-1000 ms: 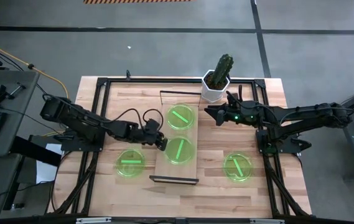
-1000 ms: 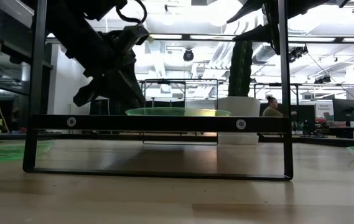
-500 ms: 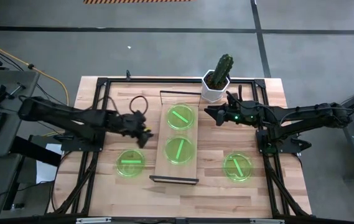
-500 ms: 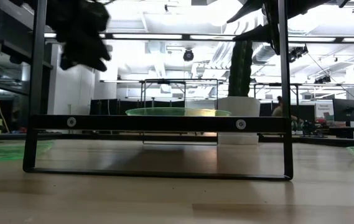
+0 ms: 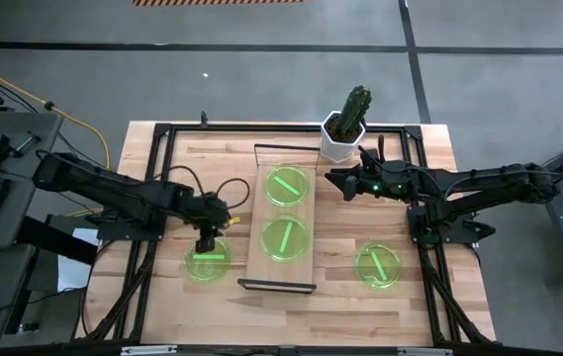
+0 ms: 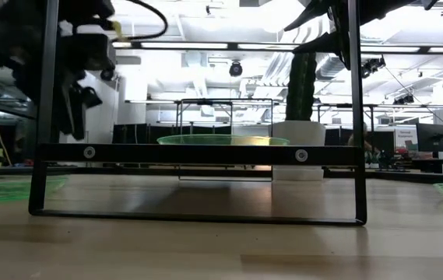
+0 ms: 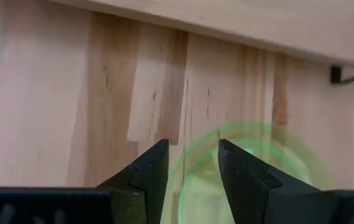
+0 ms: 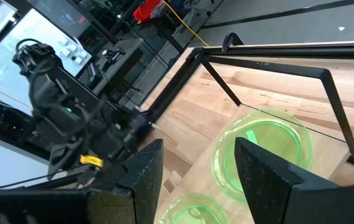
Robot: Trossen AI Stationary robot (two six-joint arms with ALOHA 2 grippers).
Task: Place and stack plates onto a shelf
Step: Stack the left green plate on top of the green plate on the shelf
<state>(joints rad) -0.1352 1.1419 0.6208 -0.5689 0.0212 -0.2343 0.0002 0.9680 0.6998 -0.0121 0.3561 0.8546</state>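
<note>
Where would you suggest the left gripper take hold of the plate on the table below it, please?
Probably at the rim, from straight above. The plate lies flat on the table left of the shelf, so only its thin edge offers a hold. The left gripper already hangs over its far edge, jaws open and pointing down; one jaw inside the rim, one outside, should pinch it.

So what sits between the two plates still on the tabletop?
In the high view, the shelf stands between the left plate and right plate.

Overhead illumination even and bright on the tabletop (image 5: 192, 138); low view backlit by ceiling strip lights (image 6: 205, 45), arms silhouetted; left wrist view soft, green plate (image 7: 251, 168) blurred.
</note>
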